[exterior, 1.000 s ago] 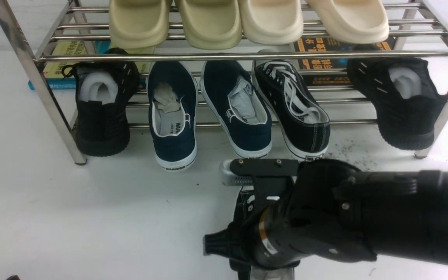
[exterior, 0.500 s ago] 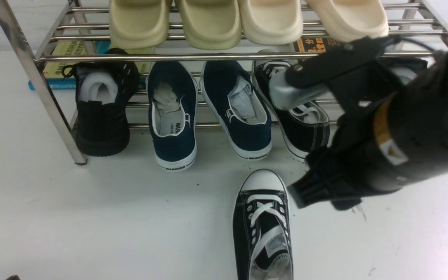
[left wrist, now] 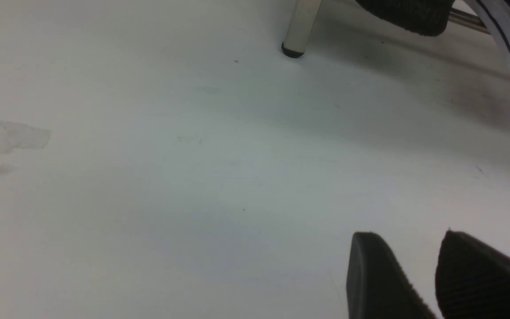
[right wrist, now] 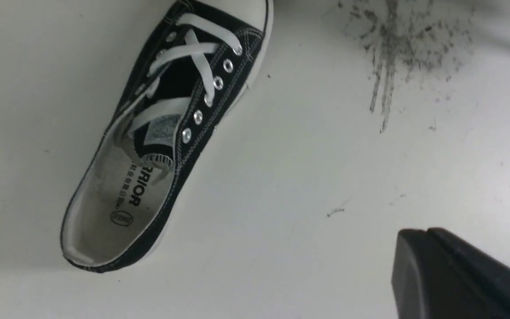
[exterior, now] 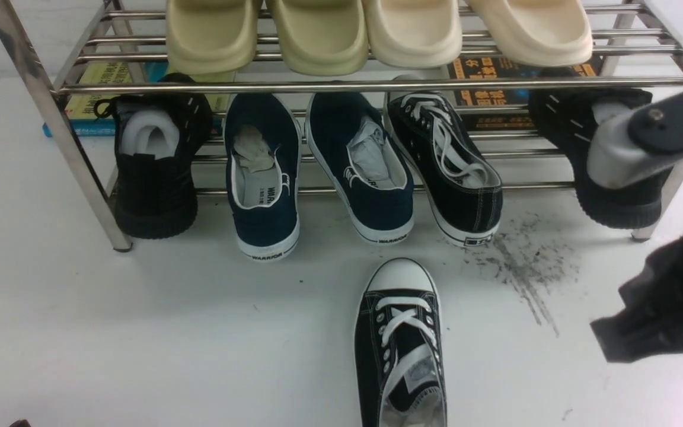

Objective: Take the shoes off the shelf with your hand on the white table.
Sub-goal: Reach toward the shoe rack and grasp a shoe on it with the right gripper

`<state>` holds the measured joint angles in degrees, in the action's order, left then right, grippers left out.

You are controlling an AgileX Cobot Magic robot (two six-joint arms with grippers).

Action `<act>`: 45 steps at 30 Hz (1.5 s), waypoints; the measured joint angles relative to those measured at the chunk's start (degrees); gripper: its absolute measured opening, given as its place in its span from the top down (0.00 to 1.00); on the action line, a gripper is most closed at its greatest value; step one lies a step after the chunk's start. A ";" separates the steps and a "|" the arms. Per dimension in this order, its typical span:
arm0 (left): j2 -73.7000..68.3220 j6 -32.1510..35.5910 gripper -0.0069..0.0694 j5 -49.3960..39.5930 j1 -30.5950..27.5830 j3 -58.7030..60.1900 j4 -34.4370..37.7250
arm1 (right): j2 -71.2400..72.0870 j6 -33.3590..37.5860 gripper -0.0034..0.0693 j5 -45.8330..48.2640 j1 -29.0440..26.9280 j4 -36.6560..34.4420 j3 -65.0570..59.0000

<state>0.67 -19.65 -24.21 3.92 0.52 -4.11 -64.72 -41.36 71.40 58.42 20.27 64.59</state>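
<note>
One black canvas sneaker (exterior: 401,350) with white laces lies on the white table (exterior: 140,332), toe toward the shelf (exterior: 377,86); it also shows in the right wrist view (right wrist: 202,102). Its mate (exterior: 445,160) sits on the lower tier, heel hanging over the front tube. My right gripper (exterior: 605,341) is at the far right, above the table and well apart from both sneakers; its fingers (right wrist: 419,237) are pressed together and empty. My left gripper (left wrist: 407,235) hovers over bare table near the shelf's left leg (left wrist: 299,26), fingers slightly apart and empty.
The lower tier also holds two navy WARRIOR shoes (exterior: 264,172) and two all-black knit sneakers (exterior: 155,160), (exterior: 608,160). Beige slippers (exterior: 318,35) fill the top tier. Books (exterior: 98,98) lie behind. Dark scuff streaks (exterior: 525,267) mark the table.
The right gripper rose off the sneaker on the table and swung up and to the right edge. The sneaker stays on the table, fully uncovered, and the scuff streaks show.
</note>
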 joint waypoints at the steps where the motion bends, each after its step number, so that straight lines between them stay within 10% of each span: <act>1: 0.00 0.00 0.59 0.00 0.00 0.00 0.00 | -0.93 -0.14 0.97 -0.76 -0.01 0.81 -0.30; 20: 0.00 0.00 0.59 0.00 0.00 0.00 0.00 | -25.12 12.52 0.88 -21.50 -21.05 -6.39 13.23; 31: 0.00 0.00 0.59 0.00 0.00 0.00 0.00 | -34.87 19.74 0.50 -25.53 -21.72 -5.08 20.29; 45: 0.00 0.00 0.59 0.00 0.00 0.00 -0.05 | -41.27 20.03 0.54 -27.43 -21.72 2.98 20.43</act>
<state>0.67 -19.65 -24.21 3.92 0.52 -4.16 -105.99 -21.33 43.97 36.70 23.26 85.01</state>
